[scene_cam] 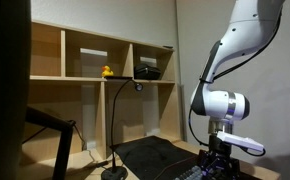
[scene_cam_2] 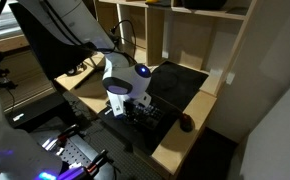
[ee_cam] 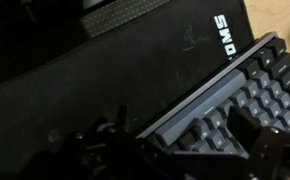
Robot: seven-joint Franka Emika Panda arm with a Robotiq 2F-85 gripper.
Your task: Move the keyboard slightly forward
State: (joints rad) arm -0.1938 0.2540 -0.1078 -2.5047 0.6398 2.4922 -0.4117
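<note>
Grey-black keyboard [ee_cam: 240,100], square keys, against smooth black mat [ee_cam: 105,70]; gripper [ee_cam: 180,150] spread above.

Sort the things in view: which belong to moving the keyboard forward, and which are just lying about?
Job in hand: keyboard; gripper.
Lying about: desk mat; mouse; yellow duck on the shelf.

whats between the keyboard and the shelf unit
The black desk mat lies between the keyboard and the shelf unit, in an exterior view; the wrist view shows it bordering the keyboard.
</note>
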